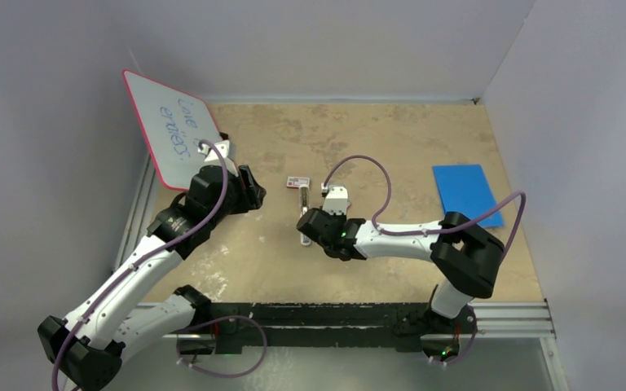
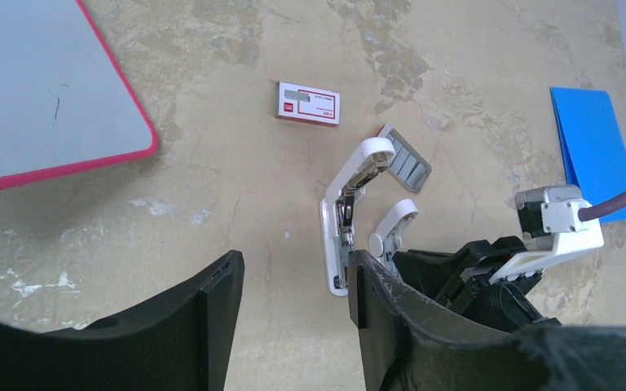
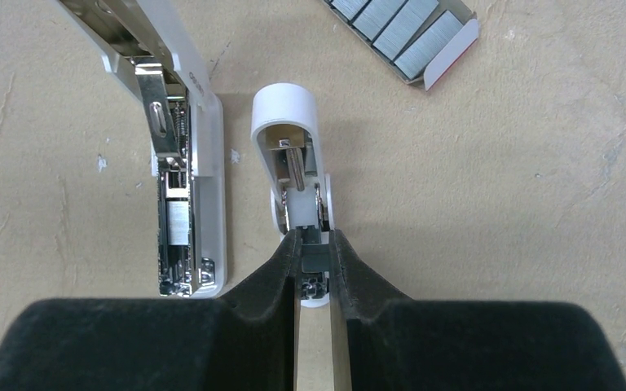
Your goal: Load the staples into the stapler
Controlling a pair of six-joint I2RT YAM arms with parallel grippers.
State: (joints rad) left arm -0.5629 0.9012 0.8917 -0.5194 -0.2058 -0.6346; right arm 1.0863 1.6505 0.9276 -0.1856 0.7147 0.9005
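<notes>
Right wrist, two white staplers (image 3: 285, 106)

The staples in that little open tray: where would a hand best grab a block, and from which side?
Probably the end block of the staples, from straight above. The tray lies flat with its top open, and the blocks sit packed side by side, so only the one by the white end flap seems to offer a free side for a finger.

We find the tan bench (image 1: 375, 138) carrying two opened staplers (image 3: 187, 212), a tray (image 3: 451, 55) of staples (image 3: 407, 37) near them, a box (image 2: 308, 103) and a blue sheet (image 1: 465, 193).
</notes>
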